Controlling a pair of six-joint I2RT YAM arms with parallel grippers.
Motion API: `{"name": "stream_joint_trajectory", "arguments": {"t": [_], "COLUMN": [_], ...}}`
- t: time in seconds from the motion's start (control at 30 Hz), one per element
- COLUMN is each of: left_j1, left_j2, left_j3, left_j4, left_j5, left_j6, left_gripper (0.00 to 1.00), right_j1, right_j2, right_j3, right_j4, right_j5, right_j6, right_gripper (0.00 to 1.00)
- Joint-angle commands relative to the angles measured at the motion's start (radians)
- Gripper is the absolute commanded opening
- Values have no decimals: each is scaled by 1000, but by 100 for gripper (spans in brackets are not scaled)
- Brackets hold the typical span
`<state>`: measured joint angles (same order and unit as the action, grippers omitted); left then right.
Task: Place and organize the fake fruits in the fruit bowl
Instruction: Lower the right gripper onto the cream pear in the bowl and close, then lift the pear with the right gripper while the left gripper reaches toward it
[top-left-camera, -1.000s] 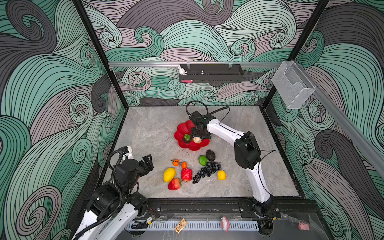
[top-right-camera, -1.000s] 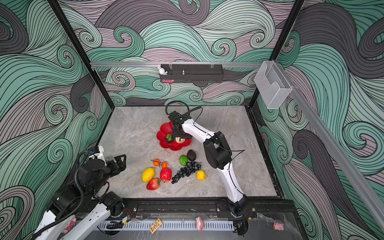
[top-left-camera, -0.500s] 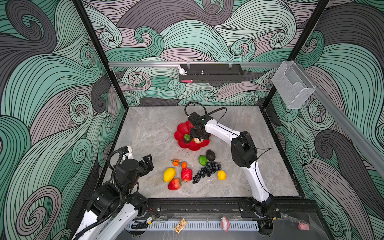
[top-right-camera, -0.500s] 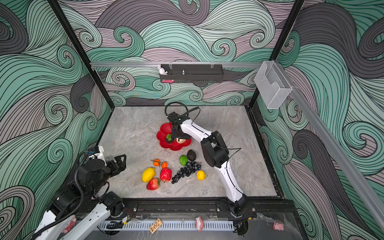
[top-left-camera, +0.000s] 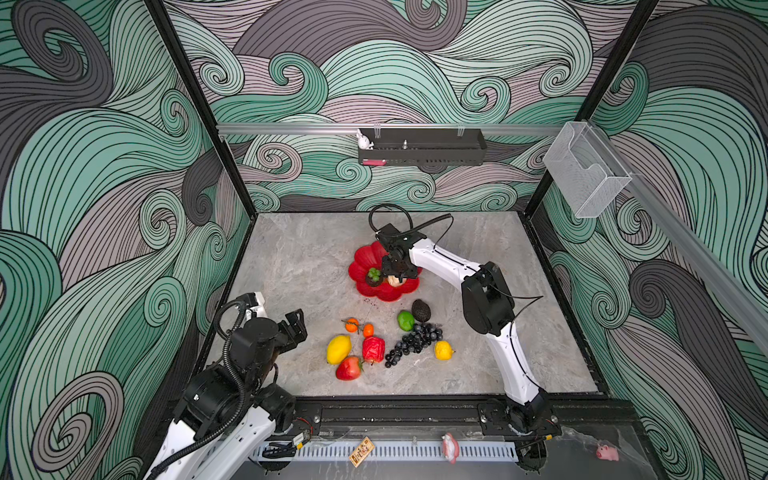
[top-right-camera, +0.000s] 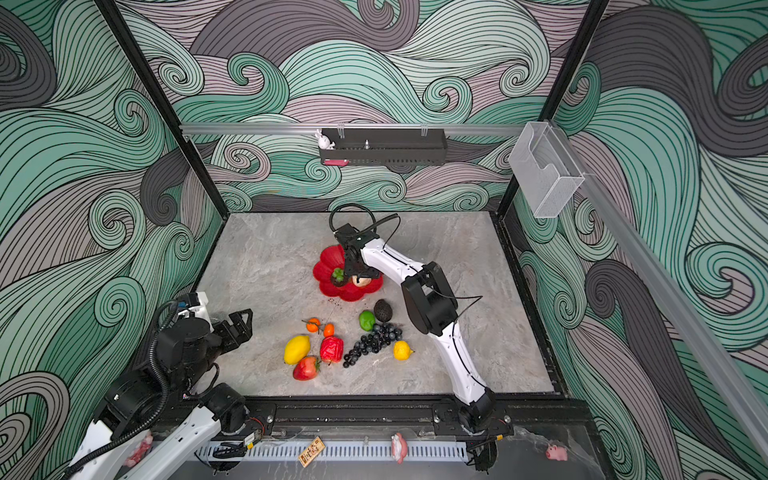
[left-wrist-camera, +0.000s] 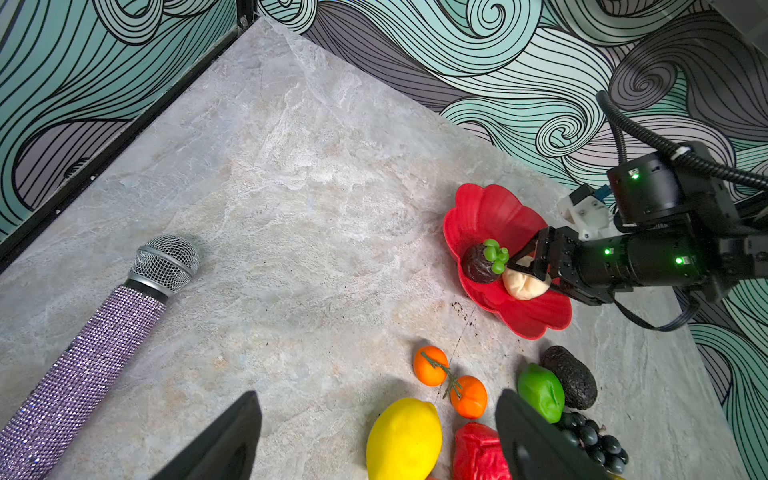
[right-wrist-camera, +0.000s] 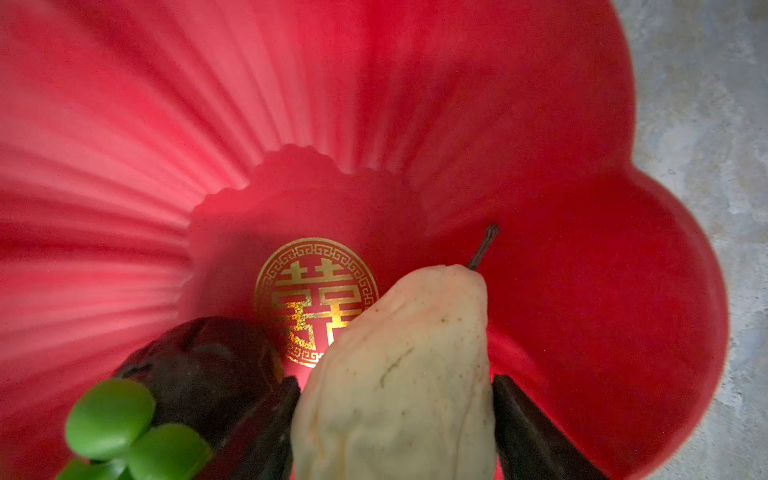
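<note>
The red flower-shaped fruit bowl (top-left-camera: 365, 257) (right-wrist-camera: 582, 124) sits mid-table and holds a dark mangosteen (top-left-camera: 373, 277) (right-wrist-camera: 203, 357) and a cream pear (left-wrist-camera: 521, 286) (right-wrist-camera: 415, 324). My right gripper (top-left-camera: 392, 276) (right-wrist-camera: 395, 382) reaches into the bowl, a finger against each side of the pear, closing on it. The other fake fruits lie on the table nearer the front: large lemon (top-left-camera: 338, 348), small lemon (top-left-camera: 443, 350), red apple (top-left-camera: 348, 368), wrinkled red fruit (top-left-camera: 373, 349), two oranges (top-left-camera: 352, 325), lime (top-left-camera: 405, 320), avocado (top-left-camera: 421, 310), black grapes (top-left-camera: 413, 338). My left gripper (top-left-camera: 293, 328) (left-wrist-camera: 378, 395) hovers open at front left, empty.
A purple glitter microphone (left-wrist-camera: 83, 353) lies on the table near the left wall. A black shelf (top-left-camera: 419, 147) hangs on the back wall and a clear bin (top-left-camera: 582, 174) on the right rail. Pink toy figures (top-left-camera: 606, 452) sit outside the front rail.
The right gripper's jaws have narrowed around the pear in the bowl, and its elbow has shifted slightly left. The left arm has not moved.
</note>
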<state>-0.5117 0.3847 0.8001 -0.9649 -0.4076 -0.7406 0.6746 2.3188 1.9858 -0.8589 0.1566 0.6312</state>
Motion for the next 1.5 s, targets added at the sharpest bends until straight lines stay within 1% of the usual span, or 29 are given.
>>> {"name": "stream_joint_trajectory", "arguments": {"t": [0.0,0.1,0.2,0.3,0.4,0.53,0.6,0.63,0.77,0.87,0.97,1.17,1.27,1.47], "left_j1": [5,6,5,6,6,11,23,35,106,149,162,177,183,187], "left_j2": [19,35,54,93,162,309,395,439,637,789,905,1058,1118,1227], "left_j3": [-7,-7,-8,2,35,120,173,204,315,376,431,493,509,582], "left_j4": [9,17,35,72,114,160,184,196,278,337,388,465,511,476], "left_j5": [-1,16,41,81,131,217,279,321,553,679,775,863,922,995], "left_j6": [12,15,17,24,44,77,94,99,97,65,62,15,-12,-12], "left_gripper": [90,90,90,90,90,90,90,90,91,91,91,91,90,89], "right_j1": [1,3,2,2,2,1,2,3,2,2,2,6,15,35], "right_j2": [3,-18,-59,-131,-208,-325,-381,-410,-504,-554,-589,-643,-661,-671], "right_j3": [-1,-11,-41,-112,-185,-316,-391,-433,-590,-670,-730,-852,-890,-917], "right_j4": [-9,-9,17,97,175,327,417,466,675,792,867,1046,1102,1155], "right_j5": [19,38,54,56,55,7,-22,-37,-120,-188,-239,-338,-357,-370], "right_j6": [-8,-19,-41,-82,-144,-249,-295,-313,-388,-425,-445,-486,-501,-517], "right_gripper": [67,63,62,62,62,61,60,60,60,59,58,56,56,55]}}
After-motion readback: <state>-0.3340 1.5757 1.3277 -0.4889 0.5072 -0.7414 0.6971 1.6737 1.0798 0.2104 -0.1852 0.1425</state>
